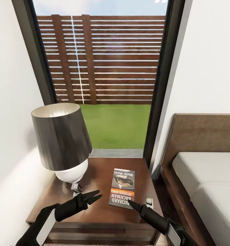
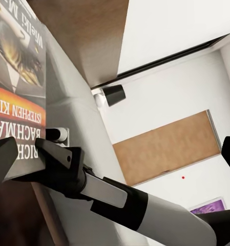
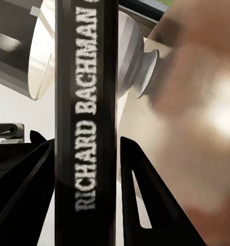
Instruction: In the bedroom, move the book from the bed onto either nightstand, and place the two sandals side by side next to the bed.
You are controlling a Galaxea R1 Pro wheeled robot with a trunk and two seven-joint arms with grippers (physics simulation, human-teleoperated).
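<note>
Right tool (image 1: 132, 205) pinches book (image 1: 123, 187) (in the air above nightstand (image 1: 98, 177)).

The book (image 1: 123, 188) is held flat above the nightstand (image 1: 94, 177), and its cover carries white lettering. Seen from the head view, the orange band reads "STEPHEN KING" in small letters, with "RICHARD BACHMAN" in larger letters beside it. At the far end of the cover a title reads "Wielki Marsz". In the right wrist view the black spine (image 3: 86, 118) reads "RICHARD BACHMAN". In the left wrist view the cover (image 2: 17, 82) shows parts of "STEPHEN KIN", "BACHMA" and "Wielki M".
</note>
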